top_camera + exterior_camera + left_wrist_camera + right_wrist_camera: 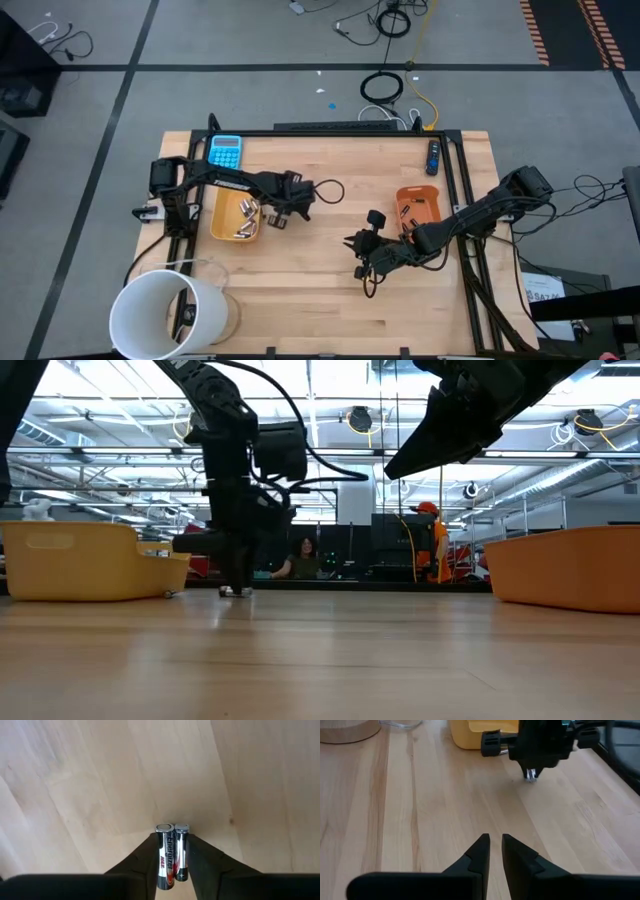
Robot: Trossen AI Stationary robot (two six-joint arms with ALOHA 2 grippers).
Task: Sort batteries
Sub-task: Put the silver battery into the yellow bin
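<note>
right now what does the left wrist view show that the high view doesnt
Only the left wrist view shows two silvery cylindrical batteries side by side between the left gripper's dark fingers, one with a readable label, over bare wood.

Only the high view shows the yellow tray with loose batteries, the orange tray, the blue calculator, the white bucket, and the right gripper hovering mid-table, holding nothing visible.

Both show the light wooden table and the left gripper, just right of the yellow tray.
</note>
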